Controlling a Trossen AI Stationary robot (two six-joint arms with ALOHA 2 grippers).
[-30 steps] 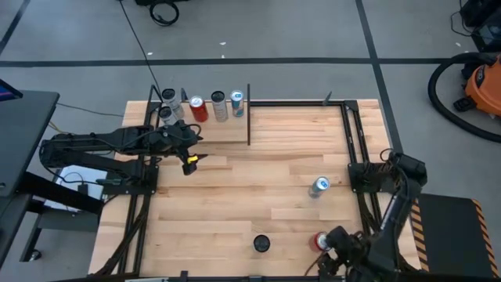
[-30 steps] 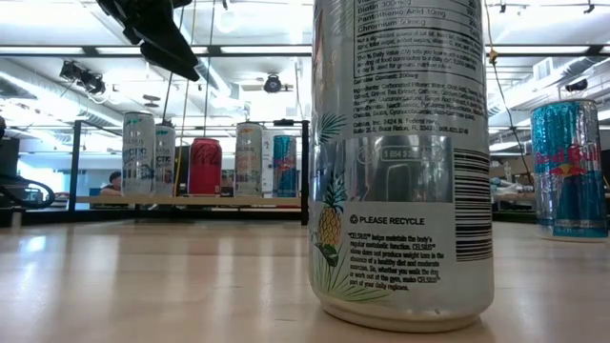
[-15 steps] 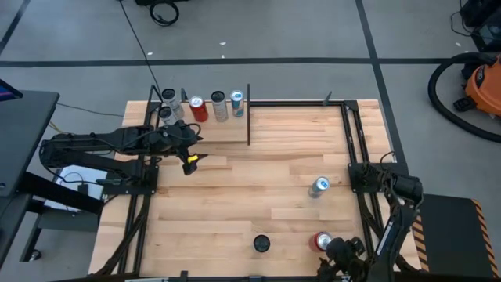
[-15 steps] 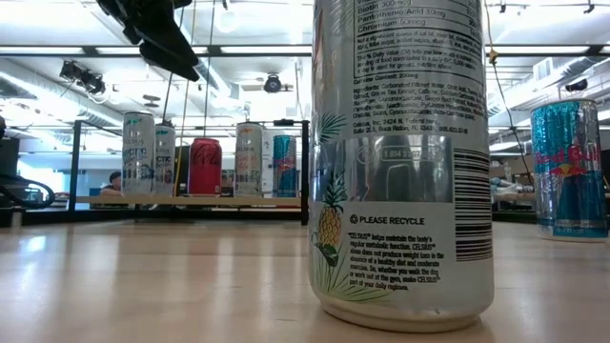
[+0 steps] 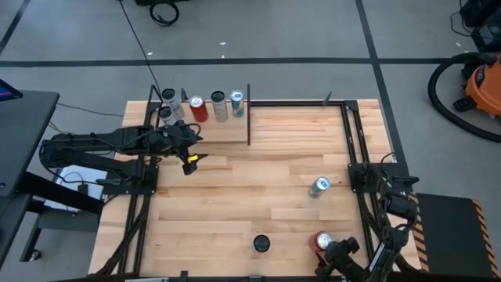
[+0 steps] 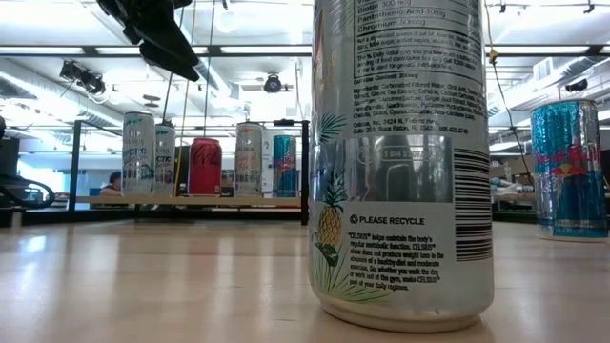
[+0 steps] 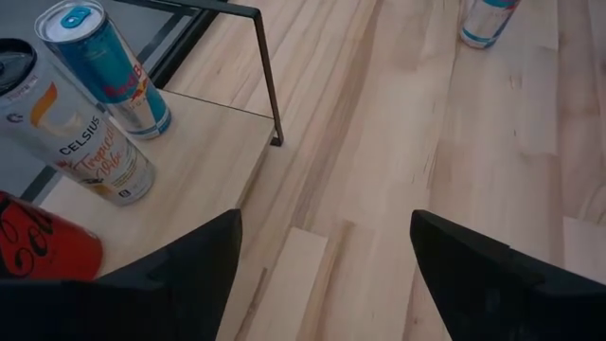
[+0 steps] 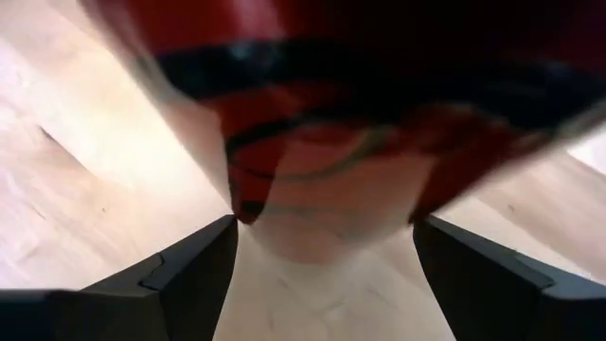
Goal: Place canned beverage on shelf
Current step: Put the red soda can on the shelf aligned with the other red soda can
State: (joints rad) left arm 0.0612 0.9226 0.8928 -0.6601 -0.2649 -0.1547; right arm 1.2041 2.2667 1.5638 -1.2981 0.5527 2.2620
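Reaching for the next can is the step in hand, by my reading: the right gripper (image 5: 335, 252) is sitting at the table's near right corner, just beside the red can (image 5: 322, 240), and in the right wrist view that can (image 8: 379, 114) is filling the frame just ahead of fingers (image 8: 189, 275) that are standing apart, not yet clamped on it. The left gripper (image 5: 190, 162) is waiting over the table just near of the shelf (image 5: 227, 131), its fingers (image 7: 180, 275) also standing apart and holding nothing.

Five cans are already standing in a cluster on the shelf at the far left (a sixth would need the bare part of the board). A blue-and-silver can (image 5: 319, 186) is standing on the right side of the table, and a dark-topped can (image 5: 261, 244) is standing at the near middle.

Next, I judge, the right gripper is needing to slide its fingers around the red can's body, close, lift it upright, and carry it well across to the shelf.
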